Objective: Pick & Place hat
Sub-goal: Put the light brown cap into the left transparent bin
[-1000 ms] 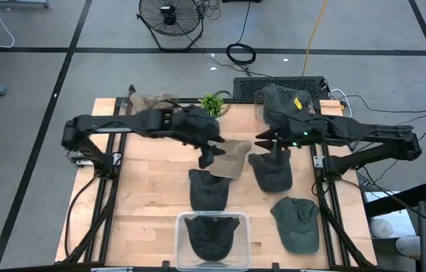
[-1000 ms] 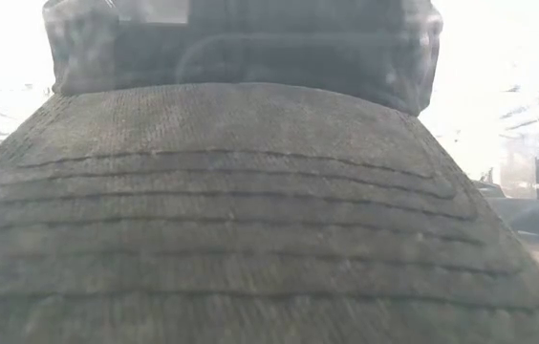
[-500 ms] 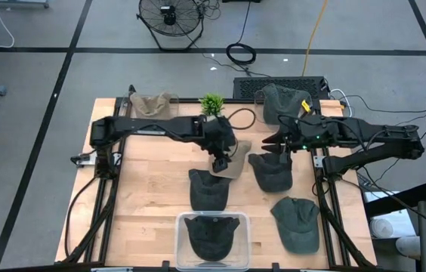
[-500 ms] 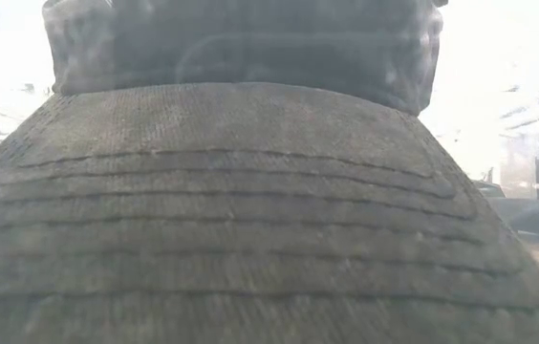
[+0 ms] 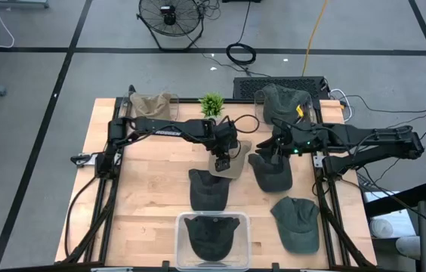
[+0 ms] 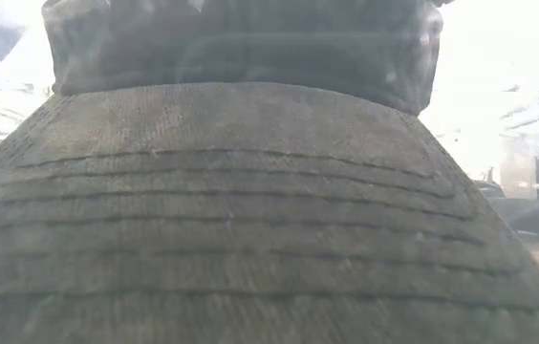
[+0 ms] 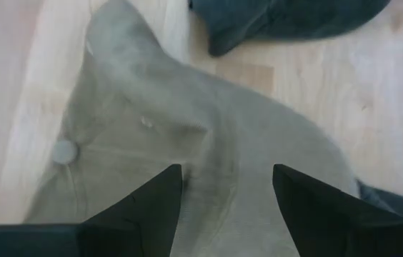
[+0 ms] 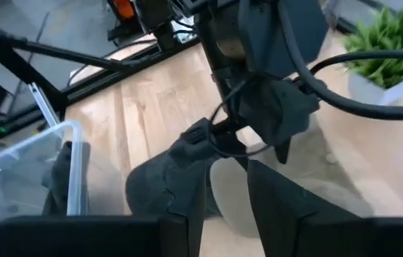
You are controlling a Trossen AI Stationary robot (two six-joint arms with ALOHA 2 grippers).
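Note:
A tan hat [image 5: 236, 157] lies crown-up on the middle of the table; its crown with the top button [image 7: 64, 151] fills the left wrist view. My left gripper [image 5: 222, 160] [image 7: 226, 178] points down over that crown, open, one finger on each side of a crease. My right gripper [image 5: 273, 146] [image 8: 226, 203] hovers open over a dark hat [image 5: 272, 172] just right of the tan one, touching nothing. The right wrist view shows the left gripper [image 8: 259, 121] above the tan hat [image 8: 309, 200]. My left gripper comes at the tan hat's crown [image 7: 216, 153] from above, fingers pointing down and spread. Whether the fingertips [image 7: 169, 182] touch the cloth cannot be told.
A clear bin [image 5: 184, 221] at the near edge holds a dark hat [image 5: 213, 234], whose brim [image 6: 269, 220] blocks the low view. More hats lie around: dark [image 5: 208, 189], green [image 5: 297, 223], tan [image 5: 152, 103], green [image 5: 282, 98]. A small plant [image 5: 212, 103] stands at the far edge.
My left gripper has moved toward the table's right, onto the tan hat, and come down over its crown while the arm stretched out. My right gripper has barely moved. The hats have stayed where they were.

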